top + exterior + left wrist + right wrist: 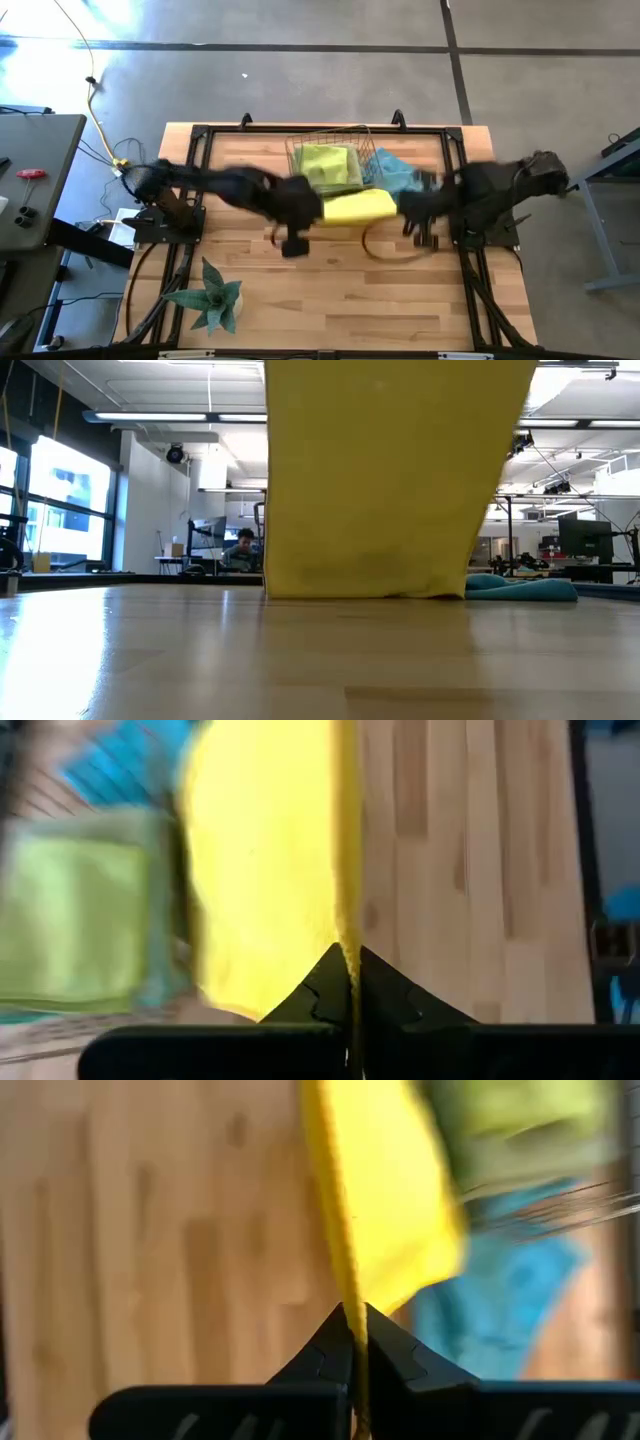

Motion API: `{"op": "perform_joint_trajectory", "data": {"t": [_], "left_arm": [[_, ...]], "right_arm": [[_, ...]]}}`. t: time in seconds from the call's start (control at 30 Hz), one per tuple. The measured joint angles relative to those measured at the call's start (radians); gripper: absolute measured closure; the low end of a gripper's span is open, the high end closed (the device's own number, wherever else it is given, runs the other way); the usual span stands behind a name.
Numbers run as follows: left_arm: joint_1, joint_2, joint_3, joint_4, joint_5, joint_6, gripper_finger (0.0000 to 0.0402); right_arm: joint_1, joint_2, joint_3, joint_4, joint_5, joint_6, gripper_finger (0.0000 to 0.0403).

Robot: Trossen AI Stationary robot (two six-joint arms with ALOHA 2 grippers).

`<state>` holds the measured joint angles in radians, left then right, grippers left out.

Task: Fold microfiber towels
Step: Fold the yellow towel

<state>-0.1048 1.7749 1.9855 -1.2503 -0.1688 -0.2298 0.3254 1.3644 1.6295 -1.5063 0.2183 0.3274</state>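
- Yellow towel fills the middle of the low view, hanging as a flat sheet; its bottom edge reaches the wooden table or sits just above it, cannot tell which.
- Left gripper: fingers pinched together on the yellow towel's edge, cloth running straight out from between the tips in the left wrist view.
- Right gripper: fingers likewise closed tight on an edge of the same yellow towel, seen in the right wrist view.
- High view: the yellow towel is stretched between the two grippers, just in front of the wire basket. Left gripper is at the towel's left end, right gripper at its right end; both arms are blurred.
- Wire basket stands at the back middle of the table. A lime green towel lies in it.
- Blue towel lies on the table just beside the basket on its right, behind the yellow towel's right end. Whether it touches the basket, cannot tell. In the low view it shows as a low heap to the right of the hanging yellow sheet.
- Spiky green plant stands at the front left of the table, well apart from the basket and the towels.
- Low view, room behind: a person is seated at a desk, far off.
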Motion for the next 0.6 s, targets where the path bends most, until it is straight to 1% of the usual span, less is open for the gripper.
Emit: {"op": "perform_joint_trajectory", "data": {"t": [0.07,0.13,0.27,0.43,0.53,0.6], "left_arm": [[-0.040,0.031,-0.068,0.038,0.000,-0.025,0.0401],[-0.076,0.066,-0.125,0.096,0.009,-0.048,0.0401],[-0.127,0.114,-0.176,0.231,0.114,-0.094,0.0401],[-0.187,0.167,-0.177,0.381,0.211,-0.145,0.0401],[-0.223,0.205,-0.176,0.430,0.218,-0.153,0.0402],[-0.242,0.234,-0.177,0.425,0.217,-0.160,0.0402]], "right_arm": [[0.055,0.003,-0.097,0.049,-0.058,0.039,0.0403],[0.108,0.002,-0.185,0.135,-0.115,0.079,0.0403],[0.190,0.003,-0.308,0.361,-0.233,0.162,0.0403],[0.240,0.002,-0.414,0.505,-0.303,0.254,0.0403],[0.267,0.002,-0.484,0.613,-0.318,0.306,0.0403],[0.287,0.001,-0.529,0.693,-0.322,0.339,0.0403]]}}
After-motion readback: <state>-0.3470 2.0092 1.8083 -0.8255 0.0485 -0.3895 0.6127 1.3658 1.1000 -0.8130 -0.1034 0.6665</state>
